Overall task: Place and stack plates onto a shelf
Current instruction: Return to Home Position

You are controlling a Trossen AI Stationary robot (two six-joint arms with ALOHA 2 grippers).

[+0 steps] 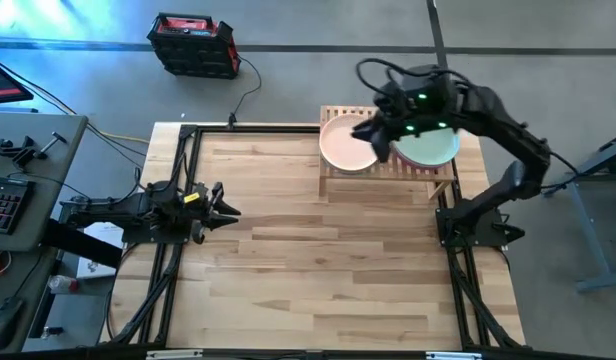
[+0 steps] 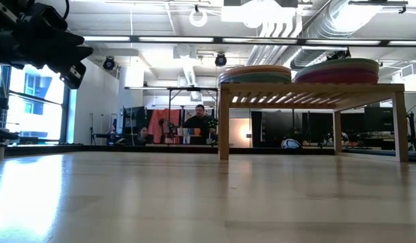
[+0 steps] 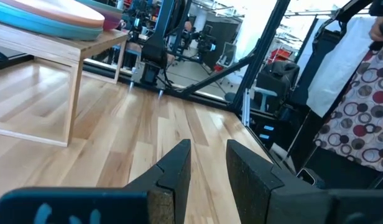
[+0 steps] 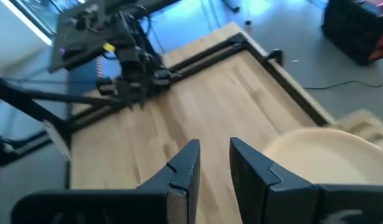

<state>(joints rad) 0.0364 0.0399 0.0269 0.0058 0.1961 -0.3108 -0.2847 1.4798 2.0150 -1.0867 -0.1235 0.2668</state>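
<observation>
The right gripper (image 4: 213,149), fingers narrowly parted and empty, hovers above the shelf (image 1: 388,171), the peach-topped plate stack (image 1: 344,148) lying just below them.

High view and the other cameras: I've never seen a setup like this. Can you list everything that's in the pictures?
plates: two stacks, several each, side by side on the shelf; a peach plate tops one, a pale green plate the other
shelf: one, light wood, far right part of the table
table: one, butcher-block wood
box: one, red and black, on the floor beyond the table
keyboard: one, dark, on a desk left of the table
people: several, one in a dark top, in the room around the table
left gripper: open, empty, at the table's left edge
right gripper: open, empty, above the stacks
</observation>
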